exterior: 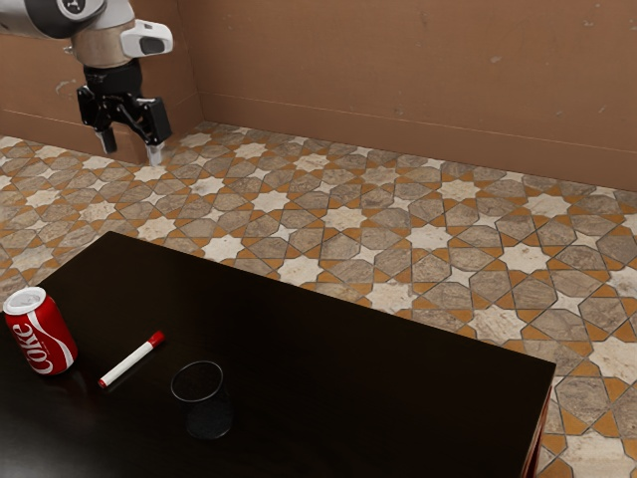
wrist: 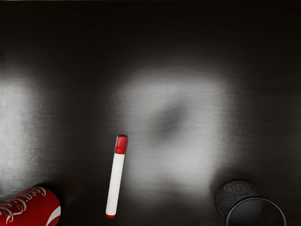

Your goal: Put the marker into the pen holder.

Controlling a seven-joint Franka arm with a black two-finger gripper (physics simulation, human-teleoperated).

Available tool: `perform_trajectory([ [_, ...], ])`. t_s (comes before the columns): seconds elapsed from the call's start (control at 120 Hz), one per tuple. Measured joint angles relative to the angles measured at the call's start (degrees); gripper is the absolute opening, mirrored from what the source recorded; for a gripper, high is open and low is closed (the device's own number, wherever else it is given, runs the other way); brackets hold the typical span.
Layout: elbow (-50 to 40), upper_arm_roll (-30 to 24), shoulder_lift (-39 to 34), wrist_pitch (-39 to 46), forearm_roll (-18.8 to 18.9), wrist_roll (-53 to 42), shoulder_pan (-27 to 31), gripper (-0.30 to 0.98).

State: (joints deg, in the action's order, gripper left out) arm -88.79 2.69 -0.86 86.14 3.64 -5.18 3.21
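The dark table is seen with all the task's things laid out on it, and none of the moving appears to have been done. The gripper is held well above the tabletop and away from the marker, with its two fingers spread apart and nothing gripped between them. The red soda can is stood upright near the marker and need not be touched. The pen holder is set upright on the other side of the marker, ready to be filled. The marker is found lying flat on the table, between can and holder, touching neither. Everything is judged to be left: it must be reached, grasped, lifted, tipped upright and lowered in.
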Motion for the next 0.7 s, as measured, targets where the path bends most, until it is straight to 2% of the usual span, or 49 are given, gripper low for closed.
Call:
perform_trajectory([
  [0.492,2.17,-1.20,1.26,0.01,-0.04,0.15,2.78,0.69],
  [0.617,-4.91,-0.51,8.47,4.83,0.30,0.67,0.53,0.69],
  [0.7,-13.64,-0.20,12.43,12.06,0.11,0.40,2.87,0.69],
])
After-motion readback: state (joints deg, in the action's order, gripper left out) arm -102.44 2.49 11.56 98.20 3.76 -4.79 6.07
